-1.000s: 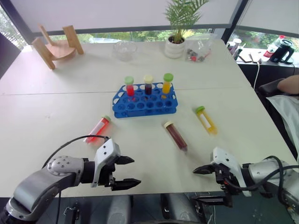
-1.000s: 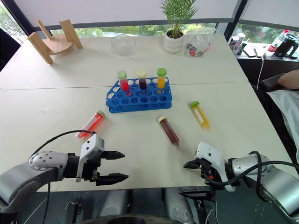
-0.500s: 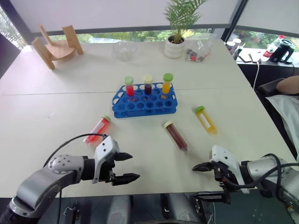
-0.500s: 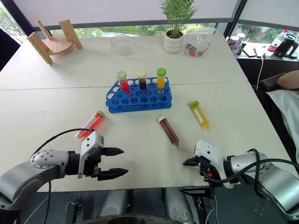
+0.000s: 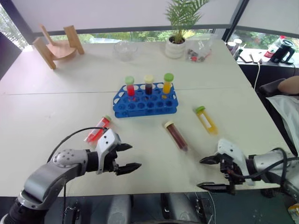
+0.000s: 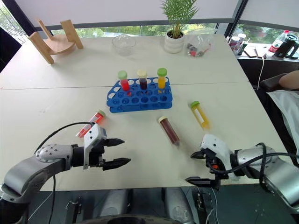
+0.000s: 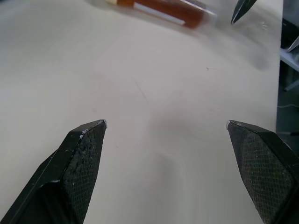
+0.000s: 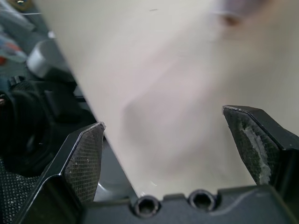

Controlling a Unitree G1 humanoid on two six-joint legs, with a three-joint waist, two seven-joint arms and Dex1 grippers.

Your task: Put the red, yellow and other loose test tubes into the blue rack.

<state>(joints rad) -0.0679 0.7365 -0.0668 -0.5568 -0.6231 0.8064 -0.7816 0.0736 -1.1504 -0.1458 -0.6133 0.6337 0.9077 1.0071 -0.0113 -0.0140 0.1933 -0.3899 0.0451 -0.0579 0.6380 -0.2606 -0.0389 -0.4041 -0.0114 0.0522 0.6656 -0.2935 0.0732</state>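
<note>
Rack (image 5: 145,104) of blue plastic, round-holed grid, capped cylindrical tubes (image 5: 148,84)

A wide white table (image 5: 60,93) stands before daylit windows (image 5: 140,35) with greenery outside, bearing a potted plant (image 5: 176,42), glass bowl (image 5: 124,49) and wooden stand (image 5: 56,45).

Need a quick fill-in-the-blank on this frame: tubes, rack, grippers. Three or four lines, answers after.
1. The blue rack holds ___ upright tubes, all in its back row.
2. The loose yellow tube has a ___ cap.
3. The loose tube nearest the left gripper holds ___ liquid.
4. The right gripper has its jaws ___, holding nothing.

Answers: three; green; red; open
</note>
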